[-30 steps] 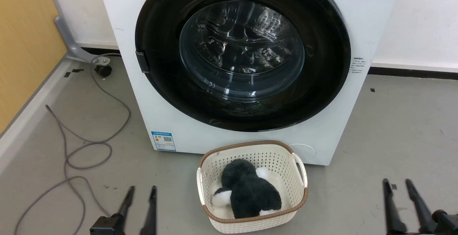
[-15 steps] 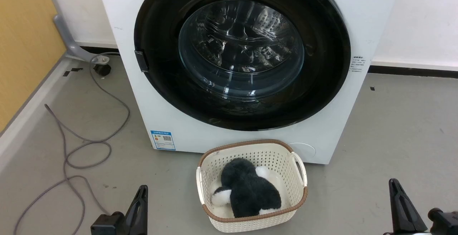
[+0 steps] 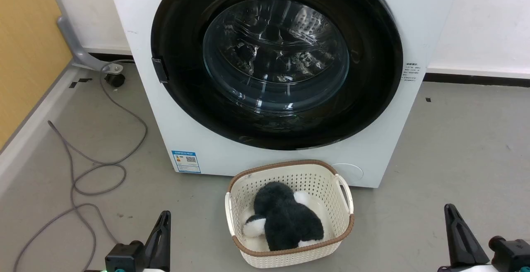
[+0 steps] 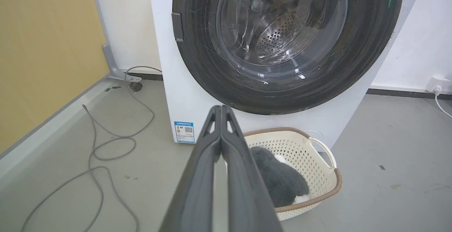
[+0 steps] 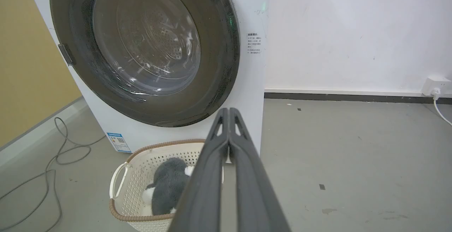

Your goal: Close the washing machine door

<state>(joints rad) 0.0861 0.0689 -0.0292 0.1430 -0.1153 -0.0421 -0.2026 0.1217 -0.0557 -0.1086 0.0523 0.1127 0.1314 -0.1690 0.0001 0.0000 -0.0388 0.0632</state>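
Observation:
The white washing machine (image 3: 372, 148) stands straight ahead on the grey floor. The washing machine door (image 3: 372, 77), a glossy black ring around a bulging glass bowl, lies flat against the machine's front, with the steel drum visible through the glass. A small dark latch tab (image 3: 160, 70) sits at the door's left rim. My left gripper (image 3: 165, 216) is low at the lower left, shut and holding nothing. Low at the lower right, my right gripper (image 3: 449, 210) is shut and holding nothing too. Both hang well short of the door (image 4: 367, 48) (image 5: 219, 66), fingers pressed together (image 4: 220, 108) (image 5: 229, 110).
A cream perforated basket (image 3: 343, 218) holding a black-and-white plush toy (image 3: 285, 218) sits on the floor right before the washer. A grey cable (image 3: 83, 172) loops over the floor at the left, beside a yellow wall panel (image 3: 25, 56). A wall socket (image 5: 436, 83) is at the right.
Both grippers have gone from open to shut. The whole head picture has shifted slightly, so the camera moved; the door and basket stay put.

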